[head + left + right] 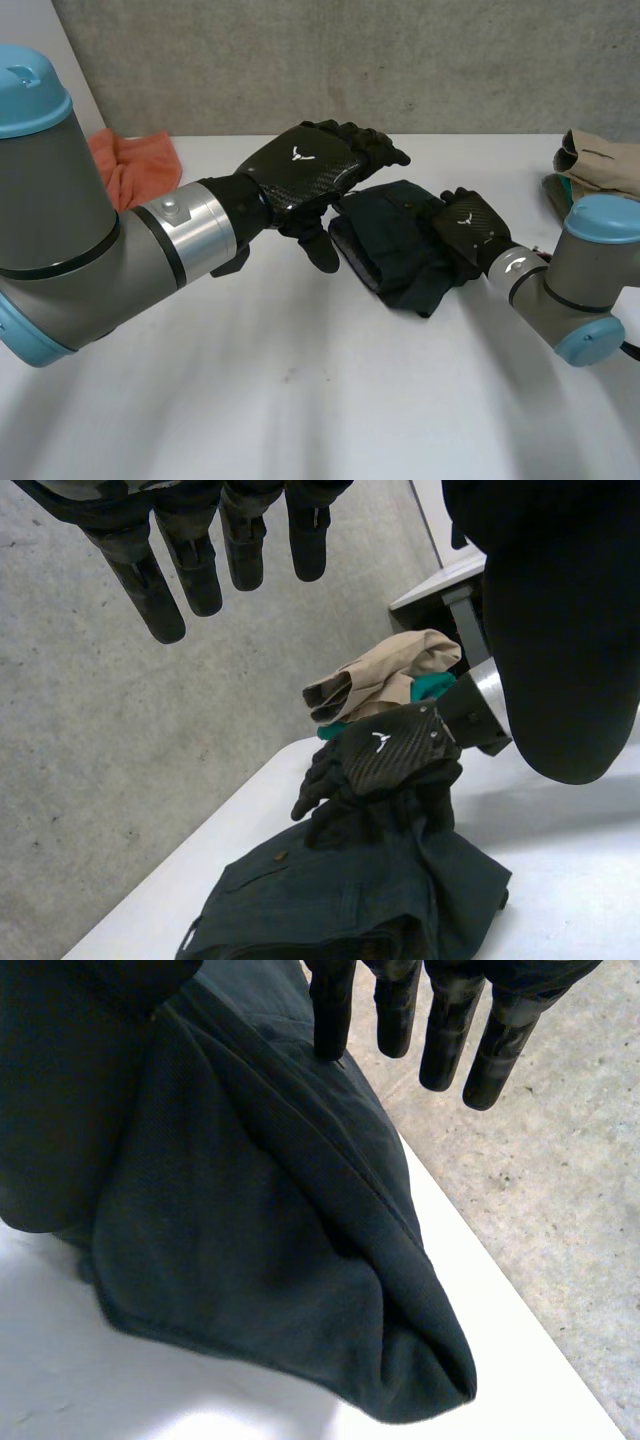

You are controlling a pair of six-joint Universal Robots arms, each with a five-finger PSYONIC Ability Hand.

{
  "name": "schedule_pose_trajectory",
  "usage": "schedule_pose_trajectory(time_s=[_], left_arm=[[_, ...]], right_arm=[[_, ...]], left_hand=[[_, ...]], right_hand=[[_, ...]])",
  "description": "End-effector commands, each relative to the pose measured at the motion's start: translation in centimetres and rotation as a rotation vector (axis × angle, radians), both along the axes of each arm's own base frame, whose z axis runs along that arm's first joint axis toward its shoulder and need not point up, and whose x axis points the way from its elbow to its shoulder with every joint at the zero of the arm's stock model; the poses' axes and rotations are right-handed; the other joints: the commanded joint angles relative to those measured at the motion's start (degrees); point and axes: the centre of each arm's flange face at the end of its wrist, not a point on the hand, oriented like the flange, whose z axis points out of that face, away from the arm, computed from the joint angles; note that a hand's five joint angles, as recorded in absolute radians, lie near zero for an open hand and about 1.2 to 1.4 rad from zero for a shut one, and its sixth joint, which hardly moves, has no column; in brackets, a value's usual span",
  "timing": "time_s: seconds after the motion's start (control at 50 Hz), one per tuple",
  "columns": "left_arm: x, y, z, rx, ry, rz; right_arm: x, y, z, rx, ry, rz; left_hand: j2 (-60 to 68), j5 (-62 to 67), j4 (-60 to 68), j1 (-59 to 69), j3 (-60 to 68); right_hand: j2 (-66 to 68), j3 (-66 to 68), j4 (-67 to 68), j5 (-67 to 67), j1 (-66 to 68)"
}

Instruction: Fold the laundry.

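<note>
A dark, folded garment (392,250) lies on the white table (300,400), a little right of the middle. My left hand (300,170) hovers above the garment's left end with straight fingers (150,580) and holds nothing. At the garment's right end rests my right hand (470,225), lying on the cloth (350,900). Seen from the left wrist, that right hand (395,750) lies palm down on the fabric. Its fingers (445,1030) are straight over the garment's folded edge (250,1260), with one fingertip touching the cloth and nothing pinched.
An orange cloth (130,160) lies at the table's back left. A stack of folded beige cloth (600,160) with a teal piece (430,687) under it sits at the back right. A grey concrete wall (350,60) runs behind the table.
</note>
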Motion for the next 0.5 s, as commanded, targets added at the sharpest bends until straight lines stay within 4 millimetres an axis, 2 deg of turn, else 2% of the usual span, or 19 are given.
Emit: schedule_pose_trajectory(time_s=[0.02, 0.04, 0.12, 0.14, 0.18, 0.26, 0.28, 0.34, 0.36, 0.42, 0.44, 0.5], left_arm=[[0.1, 0.0, 0.0, 0.001, -0.001, 0.002], [0.1, 0.0, 0.0, 0.001, -0.001, 0.002], [0.1, -0.1, -0.1, 0.004, -0.003, 0.007], [0.2, -0.1, -0.1, 0.005, -0.003, 0.010], [0.3, -0.3, -0.1, 0.003, -0.004, 0.016], [0.7, -0.7, -0.3, 0.009, -0.007, 0.028], [0.8, -0.8, -0.2, 0.006, -0.006, 0.034], [0.9, -0.8, 0.0, 0.002, -0.002, 0.034], [0.8, -0.7, 0.1, 0.004, 0.000, 0.035], [0.8, -0.6, 0.2, 0.000, 0.003, 0.033], [0.8, -0.6, 0.2, -0.002, 0.002, 0.033], [0.9, -0.6, 0.5, -0.008, 0.006, 0.036]], right_arm=[[0.7, -1.7, -1.1, -0.024, -0.008, 0.010], [0.8, -1.8, -1.2, -0.027, -0.009, 0.013], [1.4, -2.4, -0.9, -0.040, -0.037, 0.051], [1.7, -2.6, -0.3, -0.044, -0.068, 0.064], [1.9, -2.9, 0.4, -0.057, -0.099, 0.067], [2.0, -4.5, 4.3, -0.154, -0.234, 0.062], [2.0, -5.0, 6.0, -0.188, -0.295, 0.057], [2.0, -5.5, 8.4, -0.234, -0.376, 0.058], [1.6, -6.0, 10.2, -0.275, -0.419, 0.044], [0.7, -6.8, 12.5, -0.340, -0.463, 0.005], [-0.4, -7.6, 14.0, -0.387, -0.478, -0.039], [-2.5, -8.7, 16.1, -0.451, -0.496, -0.109]], left_hand=[[0.90, -0.49, 0.43, 1.31, 0.16], [0.90, -0.49, 0.43, 1.31, 0.16], [0.90, -0.49, 0.43, 1.31, 0.16], [0.90, -0.49, 0.43, 1.31, 0.16], [0.90, -0.49, 0.43, 1.31, 0.16], [1.07, -0.33, 0.60, 1.48, 0.33], [1.07, -0.33, 0.60, 1.48, 0.33], [1.07, -0.33, 0.60, 1.48, 0.33], [1.07, -0.33, 0.60, 1.48, 0.33], [1.07, -0.33, 0.60, 1.48, 0.33], [1.07, -0.33, 0.60, 1.48, 0.33], [1.07, -0.33, 0.60, 1.48, 0.33]], right_hand=[[15.50, 16.03, 14.55, 14.52, 16.82], [19.87, 20.40, 18.91, 18.89, 21.19], [61.01, 61.54, 60.06, 60.03, 62.33], [67.39, 67.92, 66.44, 66.41, 68.71], [67.46, 67.98, 66.50, 66.48, 68.78], [67.46, 67.98, 66.50, 66.48, 68.78], [67.46, 67.98, 66.50, 66.48, 68.78], [67.46, 67.98, 66.50, 66.48, 68.78], [67.46, 67.98, 66.50, 66.48, 68.78], [67.46, 67.98, 66.50, 66.48, 68.78], [67.46, 67.98, 66.50, 66.48, 68.78], [67.46, 67.98, 66.50, 66.48, 68.78]])
